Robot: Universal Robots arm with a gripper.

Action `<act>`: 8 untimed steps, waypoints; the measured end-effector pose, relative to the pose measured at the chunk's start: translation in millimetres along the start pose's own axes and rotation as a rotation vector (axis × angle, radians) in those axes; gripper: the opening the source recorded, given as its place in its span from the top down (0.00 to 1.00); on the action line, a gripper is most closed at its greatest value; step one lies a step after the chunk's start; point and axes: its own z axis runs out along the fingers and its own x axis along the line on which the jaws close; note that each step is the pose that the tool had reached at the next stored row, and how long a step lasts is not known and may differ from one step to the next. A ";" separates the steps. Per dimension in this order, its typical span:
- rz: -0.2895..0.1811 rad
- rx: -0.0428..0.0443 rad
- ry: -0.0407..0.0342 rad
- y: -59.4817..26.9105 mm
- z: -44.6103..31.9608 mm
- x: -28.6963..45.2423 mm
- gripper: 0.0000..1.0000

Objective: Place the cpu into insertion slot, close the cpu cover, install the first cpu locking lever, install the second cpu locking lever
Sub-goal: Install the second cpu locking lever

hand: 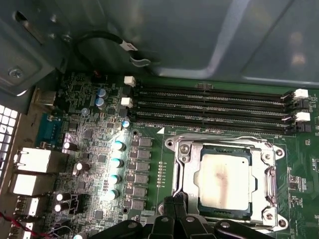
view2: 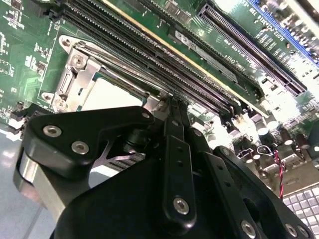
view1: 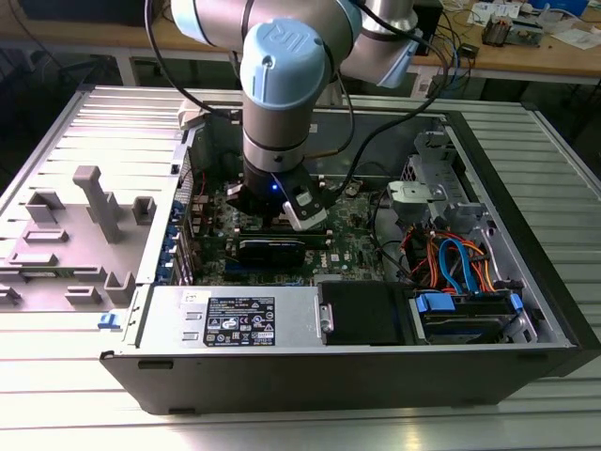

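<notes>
**Black gripper low over a seated chip**

Nearest the lens in the second wrist view, the gripper (view2: 174, 102) is a mass of matte black linkage plates studded with bright round screw heads; its two narrow fingers run together to a tip with no gap visible between them, pressed together and pinching nothing. That tip sits at the edge of the socket. In the first wrist view the same black fingers (hand: 174, 211) meet just beside the socket's rim.

The cpu (hand: 224, 180) lies flat in the socket, a small square with a dull silvery-tan top marked by a faint smear. The cpu cover (hand: 187, 169), a thin bright metal frame with an open middle, lies down around it.

Long black ribbed memory slots (hand: 209, 107) run parallel beside the socket on the glossy green motherboard (hand: 89, 134).

In the exterior view the grey-and-blue arm (view1: 282, 85) reaches down into the open metal computer case (view1: 376, 376).
</notes>
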 end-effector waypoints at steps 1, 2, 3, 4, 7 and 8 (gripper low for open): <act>0.000 0.0007 0.0000 0.3 -0.3 0.1 0.88; 0.000 0.0008 -0.0002 0.7 -0.6 0.1 0.88; -0.001 0.0007 -0.0002 1.2 -1.4 0.1 0.88; -0.001 -0.0001 -0.0006 2.0 -2.4 0.0 0.88; -0.001 0.0010 0.0000 4.9 -8.2 0.0 0.88; -0.001 0.0012 0.0001 5.6 -10.9 0.1 0.88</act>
